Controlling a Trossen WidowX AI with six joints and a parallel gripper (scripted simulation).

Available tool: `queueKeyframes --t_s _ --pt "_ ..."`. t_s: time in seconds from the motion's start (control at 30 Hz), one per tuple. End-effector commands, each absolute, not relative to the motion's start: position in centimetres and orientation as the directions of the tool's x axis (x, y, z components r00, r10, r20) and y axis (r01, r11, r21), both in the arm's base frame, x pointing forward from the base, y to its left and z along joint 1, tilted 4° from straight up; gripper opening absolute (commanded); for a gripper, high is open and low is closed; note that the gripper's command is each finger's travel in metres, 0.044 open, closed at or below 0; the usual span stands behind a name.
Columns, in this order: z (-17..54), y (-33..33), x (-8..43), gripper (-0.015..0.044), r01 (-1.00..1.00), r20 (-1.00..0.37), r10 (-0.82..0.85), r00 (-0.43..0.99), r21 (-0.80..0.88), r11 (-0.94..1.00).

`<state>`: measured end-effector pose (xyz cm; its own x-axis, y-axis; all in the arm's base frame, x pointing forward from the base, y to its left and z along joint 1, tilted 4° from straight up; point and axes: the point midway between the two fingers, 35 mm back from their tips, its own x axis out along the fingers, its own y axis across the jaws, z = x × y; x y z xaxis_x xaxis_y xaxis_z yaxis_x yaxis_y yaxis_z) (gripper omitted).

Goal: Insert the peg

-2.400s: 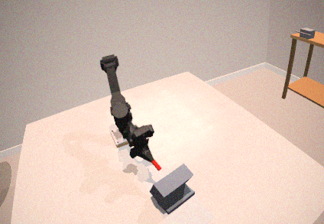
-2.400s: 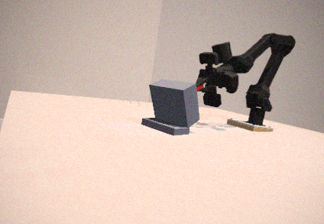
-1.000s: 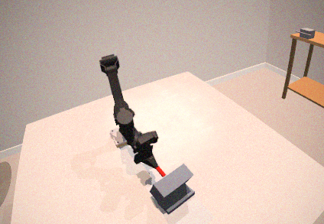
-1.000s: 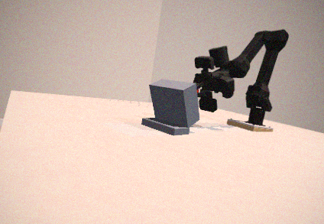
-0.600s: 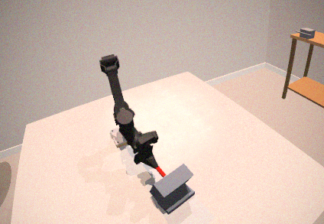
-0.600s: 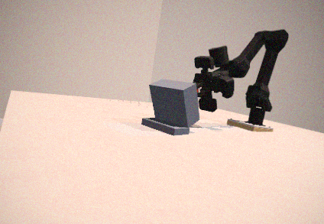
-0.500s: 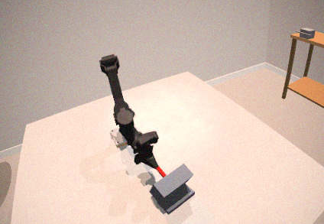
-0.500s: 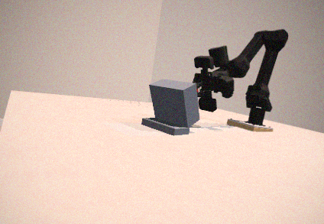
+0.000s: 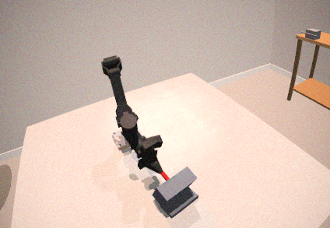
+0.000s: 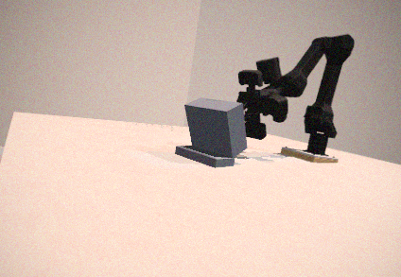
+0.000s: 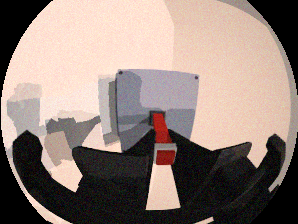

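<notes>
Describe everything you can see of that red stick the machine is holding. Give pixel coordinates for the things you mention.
The red stick (image 9: 165, 176) (image 11: 159, 131) is a slim, straight peg with flat sides. Its near end looks squarish, dark red with a pale grey rim; the material could pass for painted plastic or wood. It is clamped in the end effector (image 9: 162, 172) (image 11: 164, 150), clear of the table and slanting down toward the grey panel. Its far end is at the panel's square, dark-edged hole; how deep it sits, I cannot tell.
</notes>
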<state>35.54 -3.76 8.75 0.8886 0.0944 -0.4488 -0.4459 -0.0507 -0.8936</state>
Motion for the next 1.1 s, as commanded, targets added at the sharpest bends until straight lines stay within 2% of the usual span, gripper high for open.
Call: queueKeyframes --t_s 0.0,1.07 --pt "8.6 -3.9 35.8 0.0000 -0.447 -0.450 0.089 0.889 -0.893 -0.048" --pt "7.8 -3.7 37.4 0.0000 -0.446 -0.449 0.089 0.889 -0.894 -0.047"
